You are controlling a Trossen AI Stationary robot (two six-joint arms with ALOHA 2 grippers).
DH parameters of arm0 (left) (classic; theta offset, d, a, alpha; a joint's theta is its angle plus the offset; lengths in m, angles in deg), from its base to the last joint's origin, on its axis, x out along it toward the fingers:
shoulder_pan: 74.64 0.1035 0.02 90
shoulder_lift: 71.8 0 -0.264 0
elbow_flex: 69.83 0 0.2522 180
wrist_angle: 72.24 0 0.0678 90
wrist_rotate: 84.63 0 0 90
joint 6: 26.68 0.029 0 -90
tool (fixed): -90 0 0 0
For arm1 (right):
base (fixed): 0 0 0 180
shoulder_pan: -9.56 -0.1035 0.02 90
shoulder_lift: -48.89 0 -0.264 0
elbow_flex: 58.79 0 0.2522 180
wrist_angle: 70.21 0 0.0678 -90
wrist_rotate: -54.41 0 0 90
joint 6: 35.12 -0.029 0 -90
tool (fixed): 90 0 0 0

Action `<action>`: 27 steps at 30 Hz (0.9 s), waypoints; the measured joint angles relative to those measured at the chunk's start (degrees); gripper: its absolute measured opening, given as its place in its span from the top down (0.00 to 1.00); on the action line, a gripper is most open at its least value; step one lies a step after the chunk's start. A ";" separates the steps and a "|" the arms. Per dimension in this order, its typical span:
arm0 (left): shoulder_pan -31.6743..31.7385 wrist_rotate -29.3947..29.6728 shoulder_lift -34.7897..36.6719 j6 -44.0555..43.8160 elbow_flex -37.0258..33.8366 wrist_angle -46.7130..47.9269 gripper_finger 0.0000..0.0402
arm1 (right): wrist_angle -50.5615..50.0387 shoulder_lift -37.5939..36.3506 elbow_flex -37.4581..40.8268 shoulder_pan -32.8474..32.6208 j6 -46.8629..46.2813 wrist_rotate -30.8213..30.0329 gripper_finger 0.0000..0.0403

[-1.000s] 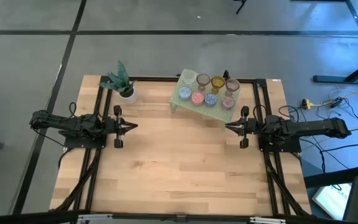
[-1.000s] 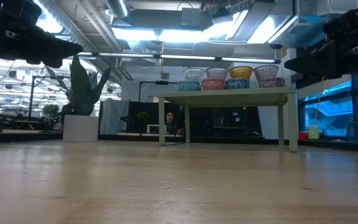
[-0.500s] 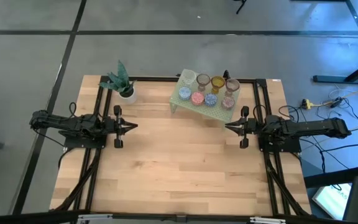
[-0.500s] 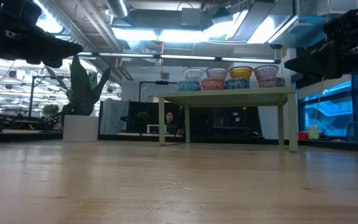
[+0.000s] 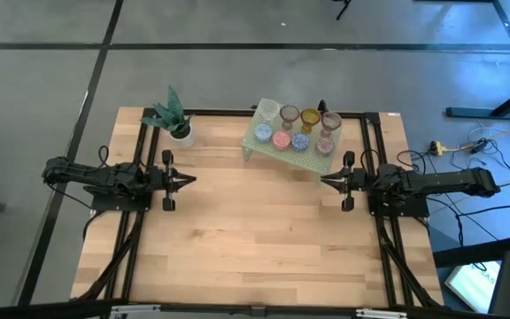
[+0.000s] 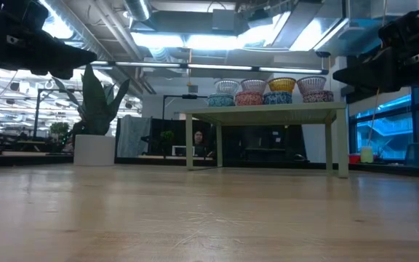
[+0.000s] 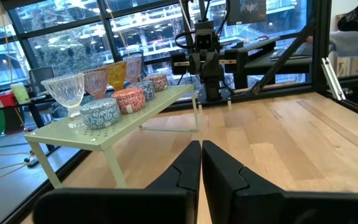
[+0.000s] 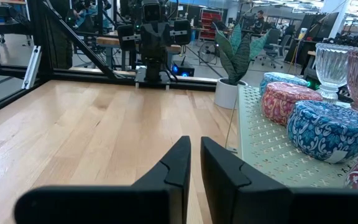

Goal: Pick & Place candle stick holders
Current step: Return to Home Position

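The candle holders [image 5: 295, 128] are all standing in two rows on the green rack [image 5: 252, 142], which is sitting at the far edge of the table [image 5: 255, 248], its long side running roughly along that edge, just beside a potted plant [image 5: 180, 131]. Nothing is waiting loose on the bare wood. The left arm [image 5: 104, 177] and the right arm [image 5: 432, 184] are held well above the table at opposite sides, pointing at each other across the middle. Both pairs of jaws are clenched on nothing. The rack is lying off to the side of both rather than ahead of them. The right arm's jaws are sitting near its front corner and the left arm's well apart from it, so any further reach would probably be falling to the right arm.
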 joint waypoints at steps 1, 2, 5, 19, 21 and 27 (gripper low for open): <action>0.00 0.00 0.00 0.00 0.00 0.00 0.97 | 0.00 0.02 0.00 0.00 0.00 0.00 0.90; 0.00 0.00 0.00 0.00 0.00 0.00 0.98 | 0.00 0.00 0.00 0.00 0.00 0.00 0.90; -0.01 0.00 0.00 0.00 0.00 0.00 0.98 | 0.00 0.01 0.00 0.00 0.02 -0.01 0.90; 0.00 0.00 0.00 0.00 0.00 0.00 0.98 | 0.00 0.01 0.00 0.00 0.01 -0.01 0.90; -0.02 0.00 0.00 0.00 0.00 0.00 0.98 | 0.00 0.00 0.00 0.02 0.02 -0.02 0.90; 0.00 0.00 0.00 0.00 0.00 0.00 0.97 | 0.00 0.02 0.00 0.01 0.01 0.00 0.90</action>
